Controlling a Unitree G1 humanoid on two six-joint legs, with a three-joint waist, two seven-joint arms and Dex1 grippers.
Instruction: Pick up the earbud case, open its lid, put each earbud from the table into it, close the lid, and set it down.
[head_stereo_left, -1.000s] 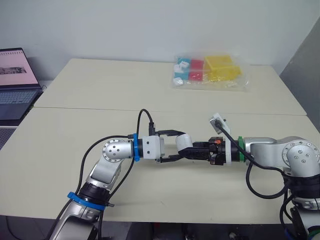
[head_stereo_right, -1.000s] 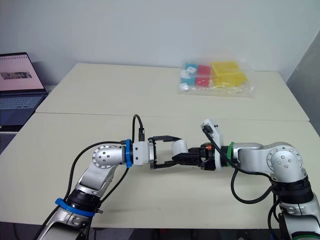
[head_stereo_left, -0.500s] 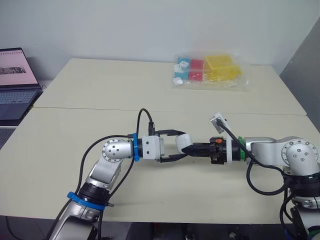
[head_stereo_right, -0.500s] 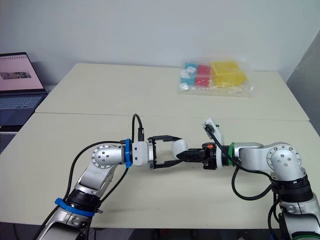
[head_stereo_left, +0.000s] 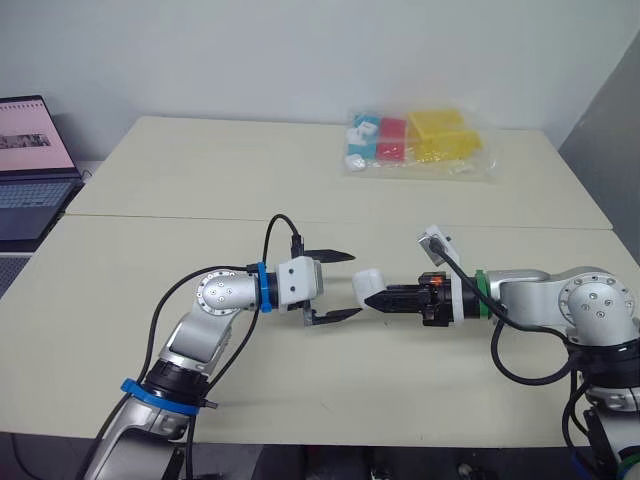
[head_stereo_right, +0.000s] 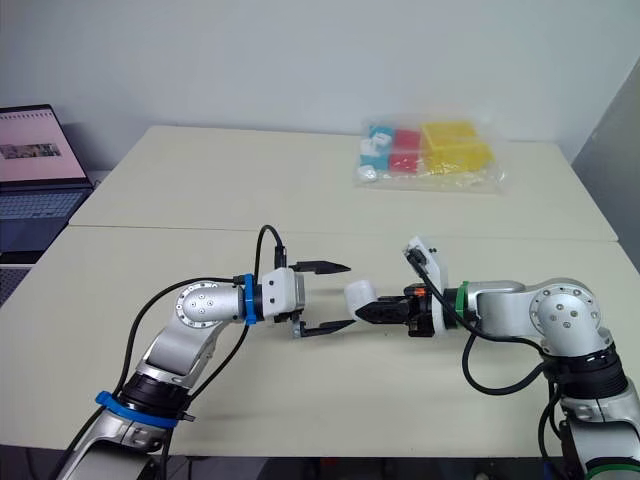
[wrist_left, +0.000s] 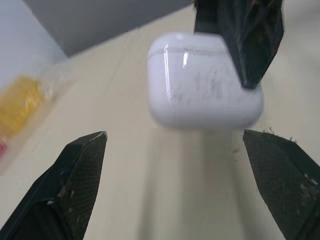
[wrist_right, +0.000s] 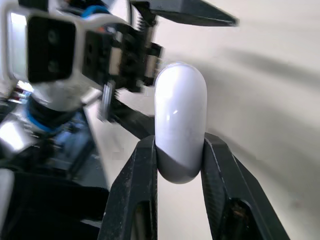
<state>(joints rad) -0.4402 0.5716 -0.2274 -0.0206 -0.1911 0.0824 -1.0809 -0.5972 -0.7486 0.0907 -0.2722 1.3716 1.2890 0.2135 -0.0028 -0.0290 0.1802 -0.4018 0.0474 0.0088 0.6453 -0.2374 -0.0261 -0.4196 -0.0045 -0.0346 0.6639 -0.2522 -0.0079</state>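
Observation:
The white earbud case (head_stereo_left: 368, 283) hangs a little above the table (head_stereo_left: 150, 170), lid closed, with my right gripper (head_stereo_left: 380, 298) shut on its lower end. In the right wrist view both black fingers (wrist_right: 142, 190) clamp the case (wrist_right: 180, 115). My left gripper (head_stereo_left: 352, 285) stands open just left of the case, its two fingertips apart from it, one on the far side and one on the near side. The left wrist view has the case (wrist_left: 205, 95) ahead of the spread fingers (wrist_left: 65, 190), untouched by them.
A clear plastic bag of coloured blocks (head_stereo_left: 420, 145) lies at the back right of the table. An open laptop (head_stereo_left: 30, 170) sits off the table's left edge. A seam (head_stereo_left: 150, 215) crosses the table behind both arms.
My left gripper has drawn back to the left, off the case it was straddling. The case stays in my right gripper, which has hardly moved.

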